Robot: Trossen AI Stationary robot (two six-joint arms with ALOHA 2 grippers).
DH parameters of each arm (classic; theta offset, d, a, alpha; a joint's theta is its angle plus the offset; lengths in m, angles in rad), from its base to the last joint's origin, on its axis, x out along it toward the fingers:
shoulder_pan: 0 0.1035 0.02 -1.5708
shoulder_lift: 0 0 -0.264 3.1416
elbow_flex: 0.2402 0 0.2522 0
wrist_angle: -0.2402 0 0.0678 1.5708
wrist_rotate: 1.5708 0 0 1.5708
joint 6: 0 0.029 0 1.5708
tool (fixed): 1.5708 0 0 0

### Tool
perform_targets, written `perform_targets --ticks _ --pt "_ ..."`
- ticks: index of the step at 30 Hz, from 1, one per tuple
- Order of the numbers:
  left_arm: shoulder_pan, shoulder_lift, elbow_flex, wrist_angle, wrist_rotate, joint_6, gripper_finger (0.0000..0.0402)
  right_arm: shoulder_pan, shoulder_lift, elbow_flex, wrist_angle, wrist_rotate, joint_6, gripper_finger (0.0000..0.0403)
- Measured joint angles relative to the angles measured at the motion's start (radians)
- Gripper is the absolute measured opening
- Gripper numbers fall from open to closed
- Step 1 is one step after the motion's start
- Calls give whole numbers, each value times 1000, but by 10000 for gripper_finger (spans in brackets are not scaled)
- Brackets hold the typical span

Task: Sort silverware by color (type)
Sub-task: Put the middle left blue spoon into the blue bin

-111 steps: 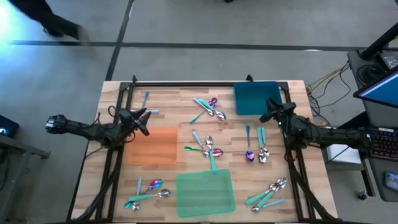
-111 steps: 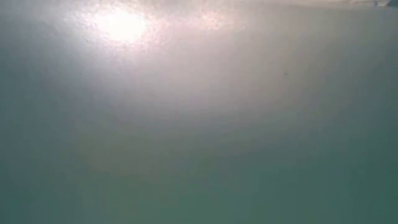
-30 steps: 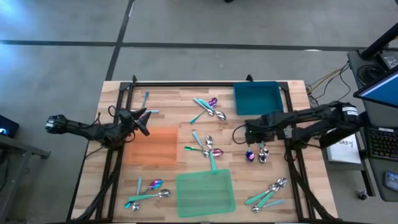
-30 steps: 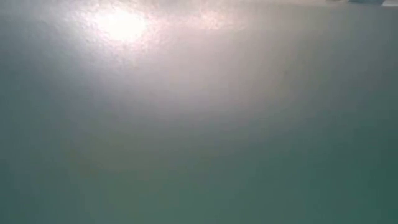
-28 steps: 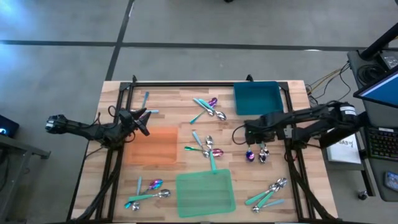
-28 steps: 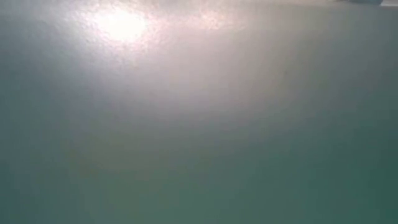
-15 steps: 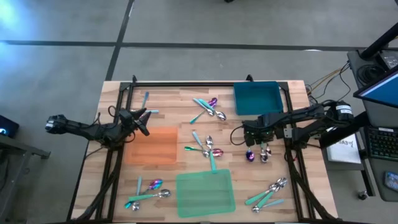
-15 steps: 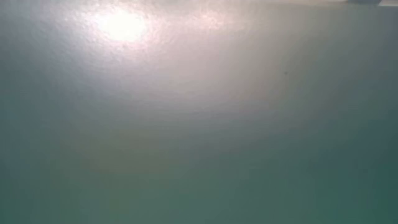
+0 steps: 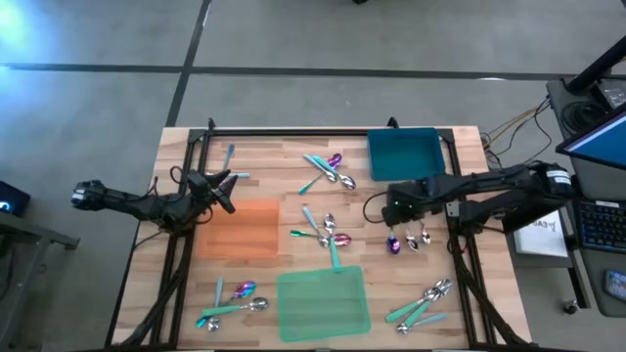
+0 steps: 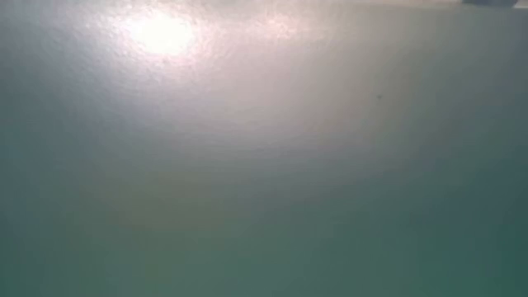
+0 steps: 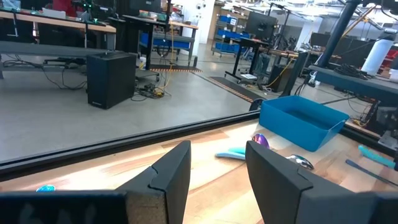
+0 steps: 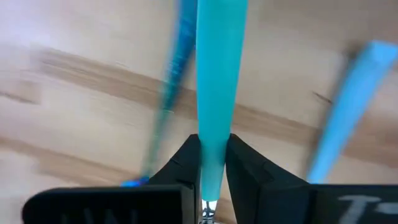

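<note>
Wooden table [image 9: 264, 161] holds perhaps twenty spoons [image 9: 326, 231]; right gripper [image 12: 211, 163] pinches one teal handle [image 12: 217, 74].

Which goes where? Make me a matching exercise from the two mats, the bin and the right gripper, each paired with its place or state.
1 orange mat
2 green mat
3 teal bin
4 right gripper

a shut on a teal-handled spoon
b top of the high view
c bottom of the high view
d beside the waiting left gripper

Pairs: 1-d, 2-c, 3-b, 4-a

2 dark jointed arms; black angular fingers [image 11: 171, 177], white lettering on right wrist
</note>
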Motion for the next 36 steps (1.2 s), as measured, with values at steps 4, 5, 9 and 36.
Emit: perform_targets --ticks 4,5,9,36 --pt "0 0 0 0 0 0 139 -1 -98 0 13 130 -34 40" --pt "0 0 0 0 0 0 139 -5 -123 0 18 170 -43 40" --pt "0 0 0 0 0 0 139 -34 -207 0 79 322 -143 40" --pt "0 0 0 0 0 0 139 -503 -215 3 582 516 -1262 40"
